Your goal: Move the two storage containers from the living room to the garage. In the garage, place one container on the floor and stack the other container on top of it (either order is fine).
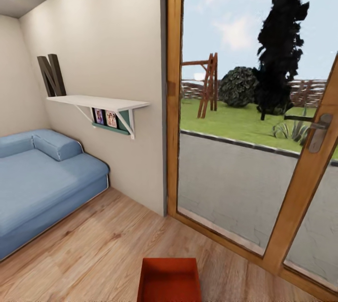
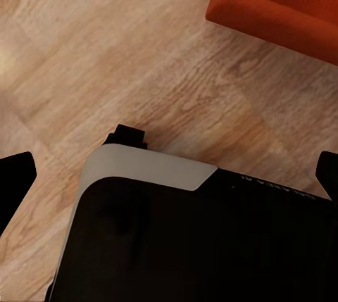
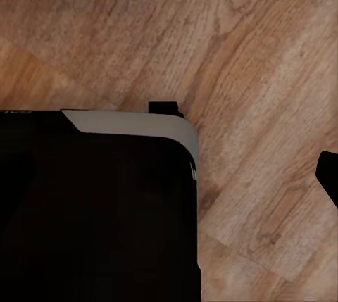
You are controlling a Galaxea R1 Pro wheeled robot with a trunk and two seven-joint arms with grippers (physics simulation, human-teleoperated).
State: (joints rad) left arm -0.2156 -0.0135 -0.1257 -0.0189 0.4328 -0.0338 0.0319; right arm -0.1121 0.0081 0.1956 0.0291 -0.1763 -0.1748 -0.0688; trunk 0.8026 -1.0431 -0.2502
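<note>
One orange-red storage container (image 1: 169, 278) sits on the light wood floor (image 1: 94, 255) of the living room, near the left gripper (image 2: 169, 175), whose fingers (image 2: 15, 179) are spread wide, holding nothing. The right gripper is also open and empty.

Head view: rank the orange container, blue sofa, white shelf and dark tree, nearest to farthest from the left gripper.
1. orange container, on the floor just ahead, beside the left gripper in its wrist view.
2. blue sofa, left.
3. white shelf, left wall, higher.
4. dark tree, outdoors, right.

Orange-red topless storage container (image 1: 169, 279) sits upright on living room wood planks (image 1: 94, 250)
</note>
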